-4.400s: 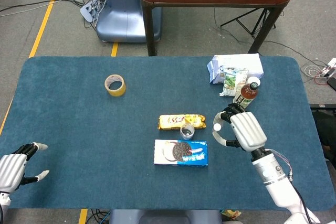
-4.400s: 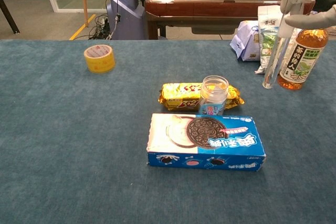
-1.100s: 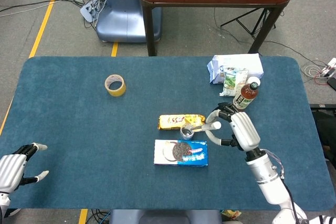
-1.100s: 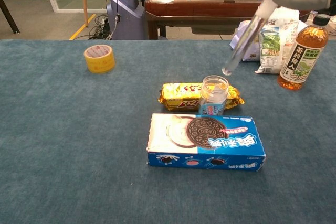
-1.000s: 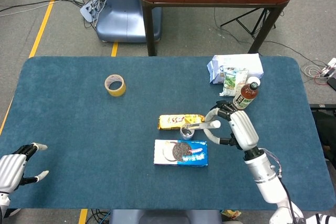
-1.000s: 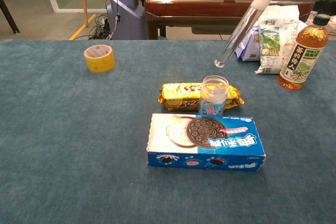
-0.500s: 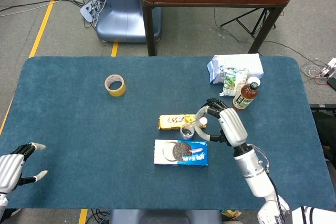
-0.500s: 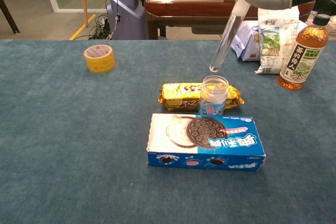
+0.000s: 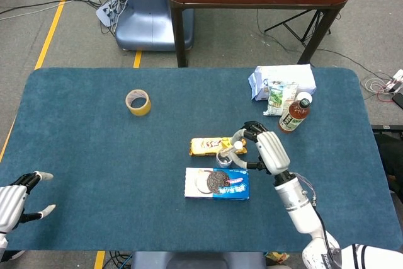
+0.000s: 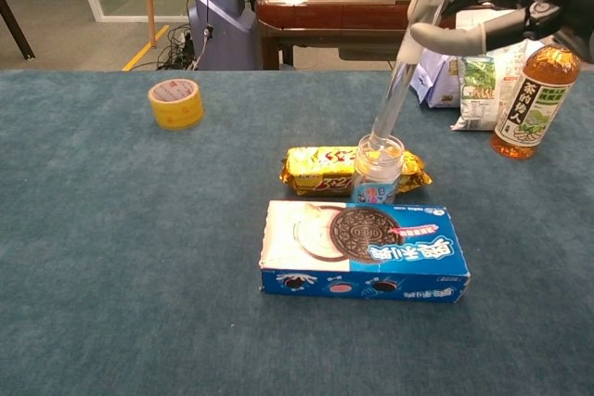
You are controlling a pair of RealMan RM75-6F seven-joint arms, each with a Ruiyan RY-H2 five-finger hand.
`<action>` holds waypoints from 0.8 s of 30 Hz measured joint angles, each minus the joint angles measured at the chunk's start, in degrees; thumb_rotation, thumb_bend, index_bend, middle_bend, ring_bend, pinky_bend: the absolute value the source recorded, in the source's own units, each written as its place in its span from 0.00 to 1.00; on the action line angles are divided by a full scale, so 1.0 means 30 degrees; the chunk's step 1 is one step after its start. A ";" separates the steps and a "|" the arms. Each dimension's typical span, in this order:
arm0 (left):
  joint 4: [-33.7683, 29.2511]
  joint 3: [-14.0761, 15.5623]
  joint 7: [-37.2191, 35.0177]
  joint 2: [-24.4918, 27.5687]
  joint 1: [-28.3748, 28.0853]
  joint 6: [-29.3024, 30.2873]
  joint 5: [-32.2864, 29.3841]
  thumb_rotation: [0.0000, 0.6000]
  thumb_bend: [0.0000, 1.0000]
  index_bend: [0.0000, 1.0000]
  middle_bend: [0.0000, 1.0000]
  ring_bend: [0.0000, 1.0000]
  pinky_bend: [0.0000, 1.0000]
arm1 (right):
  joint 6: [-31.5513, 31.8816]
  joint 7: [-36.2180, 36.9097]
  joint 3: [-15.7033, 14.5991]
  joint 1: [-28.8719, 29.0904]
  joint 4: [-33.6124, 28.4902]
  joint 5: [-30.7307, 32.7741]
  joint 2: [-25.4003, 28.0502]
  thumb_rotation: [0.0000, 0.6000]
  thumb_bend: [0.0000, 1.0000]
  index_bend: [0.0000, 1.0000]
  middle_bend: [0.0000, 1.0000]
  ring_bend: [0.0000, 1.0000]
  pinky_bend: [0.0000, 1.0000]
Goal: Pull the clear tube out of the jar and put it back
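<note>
R hand [image 9: 269, 149] curled, gripping; L hand [image 9: 12, 203] splayed.

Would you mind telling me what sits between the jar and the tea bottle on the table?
Only bare blue cloth; in the chest view, the yellow snack packet's end pokes out just beside the jar, well short of the tea bottle.

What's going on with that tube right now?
Right hand holds clear tube, tip at jar mouth. Left hand open, idle. Nothing blocking.

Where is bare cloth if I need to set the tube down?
Widest bare stretch: between the tape roll and the left hand. Another patch lies right of the Oreo box. It is crowded around the jar, hemmed by the yellow packet, the box and the right hand, and around the tea bottle.
</note>
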 measured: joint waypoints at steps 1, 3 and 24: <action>0.0000 -0.0004 -0.0007 0.0005 0.0001 0.0003 -0.0001 1.00 0.16 0.31 0.31 0.27 0.46 | -0.0057 0.0006 -0.0022 0.0023 0.0099 0.0036 -0.0060 1.00 0.55 0.68 0.55 0.34 0.20; 0.0007 -0.0005 -0.0041 0.0011 0.0007 0.0015 0.0004 1.00 0.16 0.31 0.31 0.27 0.46 | -0.0171 -0.0006 -0.0080 0.0071 0.0329 0.0122 -0.0216 1.00 0.55 0.68 0.54 0.34 0.20; -0.0011 -0.0023 -0.0358 0.0164 0.0064 0.0076 -0.0002 1.00 0.16 0.31 0.31 0.27 0.46 | -0.1697 -0.0946 -0.0655 0.0846 0.3631 0.1118 -0.2789 1.00 0.55 0.68 0.47 0.27 0.20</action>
